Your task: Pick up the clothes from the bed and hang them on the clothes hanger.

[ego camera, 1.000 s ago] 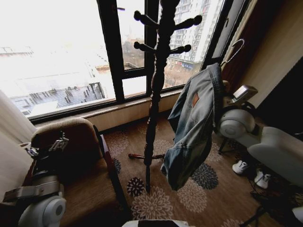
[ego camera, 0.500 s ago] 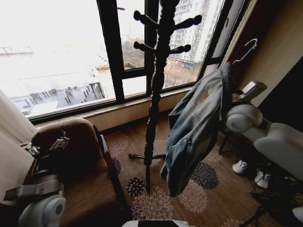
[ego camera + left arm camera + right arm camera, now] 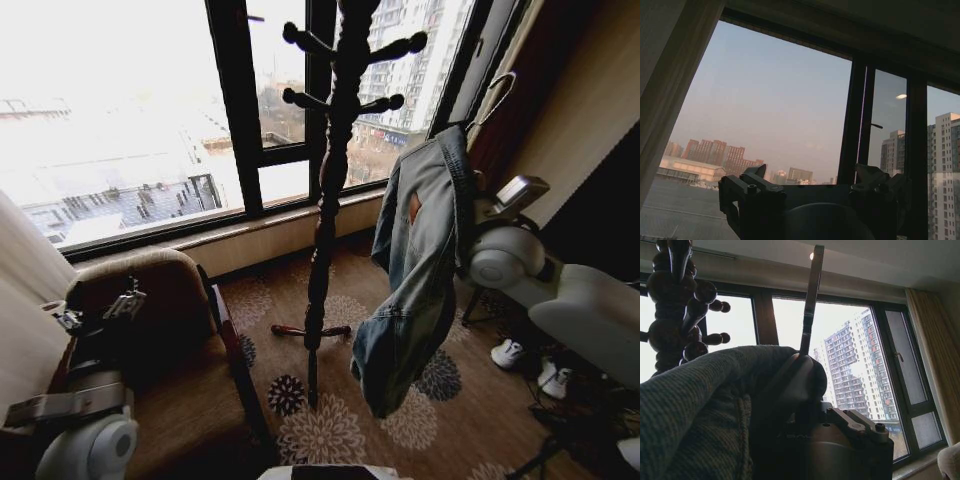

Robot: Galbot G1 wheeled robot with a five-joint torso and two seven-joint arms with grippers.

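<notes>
The clothes, a light-blue denim jacket [image 3: 415, 260] with a small red patch, hang from the clothes hanger, whose silver hook [image 3: 490, 102] sticks up above the collar. My right gripper [image 3: 470, 178] holds the hanger at its neck, up at the right, a little to the right of the wooden coat stand [image 3: 330, 180]. In the right wrist view the gripper [image 3: 802, 375] is shut on the hanger under the hook [image 3: 810, 300], with denim [image 3: 690, 410] draped beside it. My left gripper [image 3: 125, 300] is parked low at the left, open [image 3: 815, 180]. The bed is out of view.
The coat stand's pegs [image 3: 682, 300] branch out at its top, level with the hook. A brown armchair [image 3: 160, 290] stands at the left by the window [image 3: 130, 110]. White shoes [image 3: 510, 352] lie on the patterned carpet at the right.
The right arm swung the hanger and jacket out to the right, then back left toward the coat stand. The jacket's hem has swung. The left arm has not moved.
</notes>
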